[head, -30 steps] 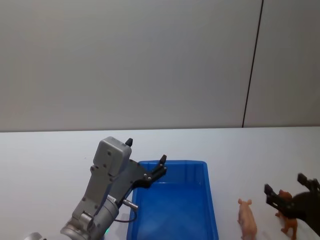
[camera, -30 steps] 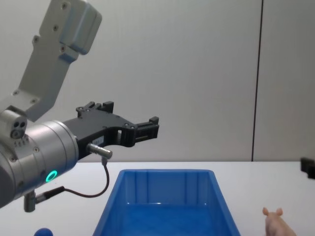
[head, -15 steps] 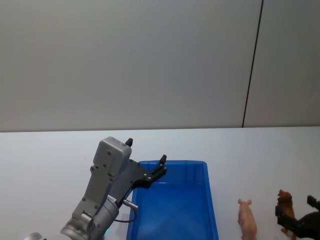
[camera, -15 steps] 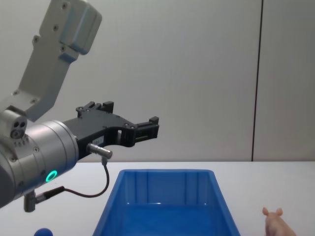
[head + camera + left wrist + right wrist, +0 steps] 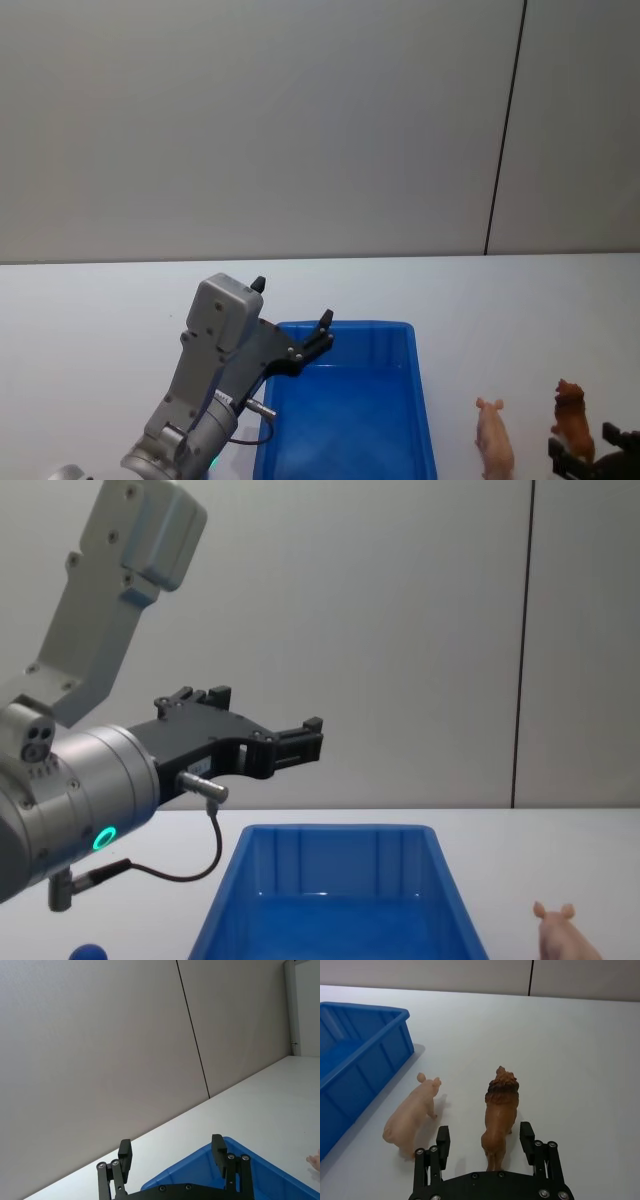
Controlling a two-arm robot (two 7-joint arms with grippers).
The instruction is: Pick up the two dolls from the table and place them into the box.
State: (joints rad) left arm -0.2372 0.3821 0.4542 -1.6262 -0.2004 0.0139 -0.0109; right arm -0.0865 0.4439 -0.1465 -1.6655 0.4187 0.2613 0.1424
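The brown lion doll stands upright on the white table, with the pale pink pig doll beside it, nearer the blue box. My right gripper is open, its fingers on either side of the lion's hind end without touching it. The head view shows the pig and lion to the right of the box, the right gripper around the lion's hind end at the picture's lower edge. My left gripper hangs open above the box's far left corner, holding nothing.
A small blue ball lies on the table left of the box, under the left arm. A grey wall with a dark vertical seam rises behind the table. White tabletop stretches beyond and to the right of the dolls.
My right gripper has come down from above the lion to around its hind end. The left arm and the pig have not moved.
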